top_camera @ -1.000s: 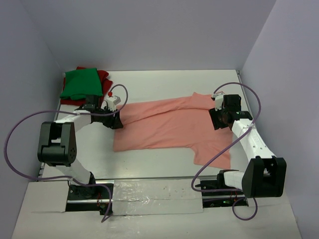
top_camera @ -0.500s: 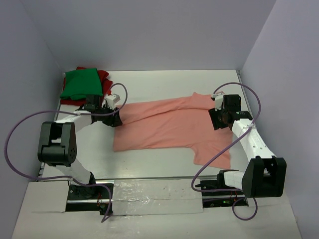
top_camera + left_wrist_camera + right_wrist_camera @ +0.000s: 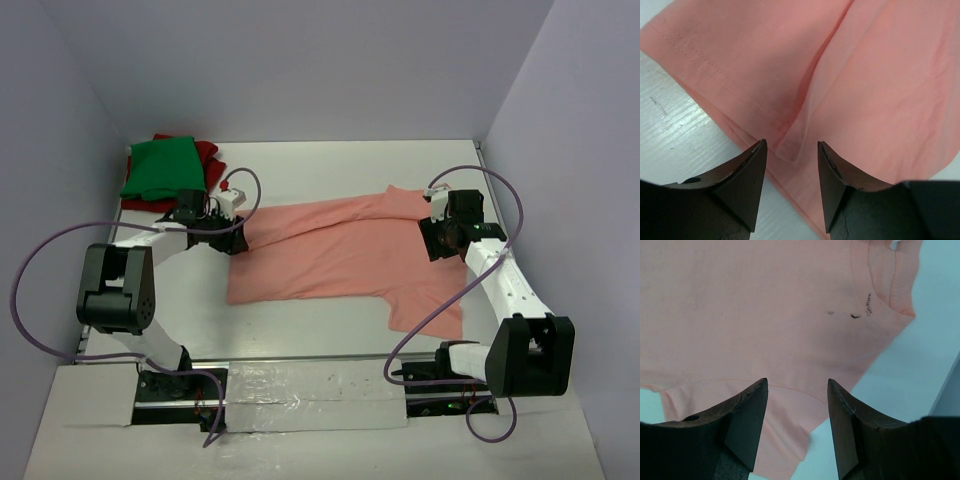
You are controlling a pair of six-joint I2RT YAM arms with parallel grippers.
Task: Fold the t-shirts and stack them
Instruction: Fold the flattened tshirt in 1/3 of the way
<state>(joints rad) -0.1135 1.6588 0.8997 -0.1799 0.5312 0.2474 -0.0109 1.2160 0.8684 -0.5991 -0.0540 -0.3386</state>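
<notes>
So, salmon-pink t-shirt point(image 3: 340, 250): spread across the middle of the white table point(image 3: 320, 165), partly folded, one sleeve pointing toward the near edge on the right side.
Green t-shirt point(image 3: 160, 168): folded, in the far left corner, lying on top of the dark red one.
Dark red t-shirt point(image 3: 207, 152): under the green, only its edges showing at the back and right.
Left gripper point(image 3: 232, 240): low over the left edge of the pink shirt, close to the stack.
Left fingers point(image 3: 752, 170): parted to a middling gap, a soft ridge of pink cloth running up between the tips; nothing pinched.
Right gripper point(image 3: 437, 240): over the right end of the pink shirt, near the neck.
Right fingers point(image 3: 750, 410): likewise apart, the cloth lying flat beneath them, nothing clamped.
Collar point(image 3: 892, 285): seen from the right wrist, ahead of the fingers and to the right, at the cloth's edge against the bare table.
</notes>
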